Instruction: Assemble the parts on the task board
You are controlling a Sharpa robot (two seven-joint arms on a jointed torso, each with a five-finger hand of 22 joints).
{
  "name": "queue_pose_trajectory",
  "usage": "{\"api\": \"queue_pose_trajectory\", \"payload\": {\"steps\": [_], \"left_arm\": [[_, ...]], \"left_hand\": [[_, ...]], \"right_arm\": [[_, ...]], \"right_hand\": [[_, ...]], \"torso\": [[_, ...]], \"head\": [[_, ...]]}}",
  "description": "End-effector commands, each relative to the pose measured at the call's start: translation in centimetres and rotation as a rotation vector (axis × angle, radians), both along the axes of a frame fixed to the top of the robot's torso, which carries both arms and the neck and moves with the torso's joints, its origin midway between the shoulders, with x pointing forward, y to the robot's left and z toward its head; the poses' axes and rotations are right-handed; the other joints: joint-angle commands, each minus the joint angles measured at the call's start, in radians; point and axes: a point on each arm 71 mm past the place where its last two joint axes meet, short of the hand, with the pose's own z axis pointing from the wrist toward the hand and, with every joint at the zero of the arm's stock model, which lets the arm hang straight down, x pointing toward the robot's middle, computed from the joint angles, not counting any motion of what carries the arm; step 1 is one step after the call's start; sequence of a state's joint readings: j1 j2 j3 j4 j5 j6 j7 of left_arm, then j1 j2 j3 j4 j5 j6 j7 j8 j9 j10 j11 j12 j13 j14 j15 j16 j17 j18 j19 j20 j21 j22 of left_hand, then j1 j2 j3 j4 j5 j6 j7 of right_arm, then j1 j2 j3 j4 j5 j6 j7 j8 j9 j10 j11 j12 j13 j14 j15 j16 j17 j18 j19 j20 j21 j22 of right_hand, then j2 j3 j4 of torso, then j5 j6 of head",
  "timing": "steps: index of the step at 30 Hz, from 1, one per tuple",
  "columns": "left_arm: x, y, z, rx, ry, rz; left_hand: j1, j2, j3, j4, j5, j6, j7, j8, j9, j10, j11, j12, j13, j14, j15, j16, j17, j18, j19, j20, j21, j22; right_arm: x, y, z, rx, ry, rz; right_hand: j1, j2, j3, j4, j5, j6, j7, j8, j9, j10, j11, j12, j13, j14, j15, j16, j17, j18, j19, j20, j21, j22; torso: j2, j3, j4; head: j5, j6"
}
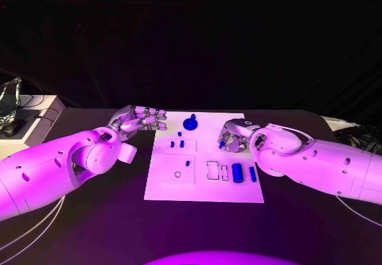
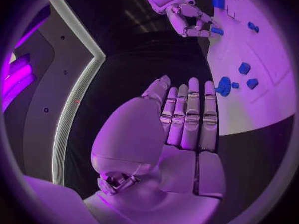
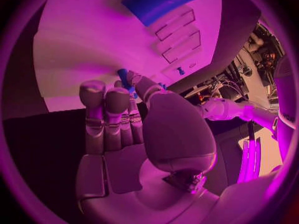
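Note:
The white task board [image 1: 159, 182] lies in the middle of the black table. My right hand [image 1: 235, 135] hovers over the board's right side and pinches a small blue part [image 3: 124, 77] between thumb and a finger; the same part [image 2: 216, 31] shows at its fingertips in the left wrist view. My left hand [image 1: 142, 120] floats at the board's far left edge, fingers stretched out, holding nothing. On the board lie a round blue part [image 1: 190, 122], four short blue pegs [image 1: 176, 144], a blue cylinder [image 1: 237, 170] and a blue bar [image 1: 252, 174].
Outlined rectangular slots [image 1: 212, 170] and a small round hole [image 1: 178, 174] mark the board's near half. A white box [image 1: 32, 118] with cables stands off the table's far left corner. Bare black table surrounds the board.

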State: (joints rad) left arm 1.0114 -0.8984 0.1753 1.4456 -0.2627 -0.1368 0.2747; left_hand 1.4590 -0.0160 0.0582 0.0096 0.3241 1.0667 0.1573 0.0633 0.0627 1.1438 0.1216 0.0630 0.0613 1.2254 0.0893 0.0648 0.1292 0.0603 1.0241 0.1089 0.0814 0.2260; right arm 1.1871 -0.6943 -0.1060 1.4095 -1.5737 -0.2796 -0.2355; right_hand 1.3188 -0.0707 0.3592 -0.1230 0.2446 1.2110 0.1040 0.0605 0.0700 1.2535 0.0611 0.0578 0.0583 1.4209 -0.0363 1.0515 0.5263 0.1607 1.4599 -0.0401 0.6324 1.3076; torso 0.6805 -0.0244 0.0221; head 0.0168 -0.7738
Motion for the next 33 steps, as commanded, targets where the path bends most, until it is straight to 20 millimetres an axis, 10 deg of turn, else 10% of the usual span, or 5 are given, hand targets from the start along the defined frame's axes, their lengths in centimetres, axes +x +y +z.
{"api": "queue_pose_trajectory", "payload": {"steps": [1,23,33], "left_arm": [[-0.1,-0.2,0.1,-0.013,-0.002,-0.017],[0.1,0.2,-0.1,-0.007,0.003,-0.007],[0.2,-0.1,-0.1,-0.011,0.005,-0.011]], "left_hand": [[0.008,-0.001,0.005,-0.004,0.001,0.002,0.003,0.001,0.001,-0.005,0.003,-0.003,-0.001,-0.005,-0.001,-0.003,0.000,-0.017,-0.001,0.000,0.005,-0.002],[0.007,-0.002,0.008,-0.005,0.001,0.002,0.004,0.001,0.001,-0.005,0.004,-0.003,-0.001,-0.005,-0.001,-0.002,0.000,-0.018,-0.002,0.000,0.006,-0.002],[0.007,-0.002,0.008,-0.005,0.001,0.002,0.004,0.001,0.001,-0.005,0.004,-0.003,-0.001,-0.005,-0.001,-0.002,0.000,-0.018,-0.002,0.000,0.006,-0.002]], "right_arm": [[-0.2,0.0,0.0,0.049,-0.034,-0.027],[-1.2,-1.5,4.0,0.295,0.089,-0.163],[-3.3,4.0,4.1,0.310,0.093,-0.002]], "right_hand": [[0.008,0.038,0.012,-0.006,0.002,0.021,-0.004,0.006,0.013,0.025,-0.014,0.001,0.002,0.002,-0.009,0.011,0.003,-0.025,0.062,-0.016,0.041,0.088],[-0.009,0.047,0.042,-0.043,0.005,0.022,-0.003,0.006,0.050,0.031,-0.015,0.001,0.002,-0.002,-0.009,0.024,0.000,-0.026,0.055,-0.019,0.076,0.088],[-0.011,0.053,0.037,-0.047,0.006,0.020,-0.001,0.006,0.052,0.030,-0.015,0.002,0.002,-0.003,-0.009,0.025,-0.003,-0.026,0.053,-0.018,0.074,0.087]], "torso": [[0.000,-0.0004,0.0008],[-0.001,-0.0004,-0.0019],[-0.002,0.0001,-0.0032]], "head": [[0.000,-0.003],[0.017,-0.002],[0.041,-0.002]]}}
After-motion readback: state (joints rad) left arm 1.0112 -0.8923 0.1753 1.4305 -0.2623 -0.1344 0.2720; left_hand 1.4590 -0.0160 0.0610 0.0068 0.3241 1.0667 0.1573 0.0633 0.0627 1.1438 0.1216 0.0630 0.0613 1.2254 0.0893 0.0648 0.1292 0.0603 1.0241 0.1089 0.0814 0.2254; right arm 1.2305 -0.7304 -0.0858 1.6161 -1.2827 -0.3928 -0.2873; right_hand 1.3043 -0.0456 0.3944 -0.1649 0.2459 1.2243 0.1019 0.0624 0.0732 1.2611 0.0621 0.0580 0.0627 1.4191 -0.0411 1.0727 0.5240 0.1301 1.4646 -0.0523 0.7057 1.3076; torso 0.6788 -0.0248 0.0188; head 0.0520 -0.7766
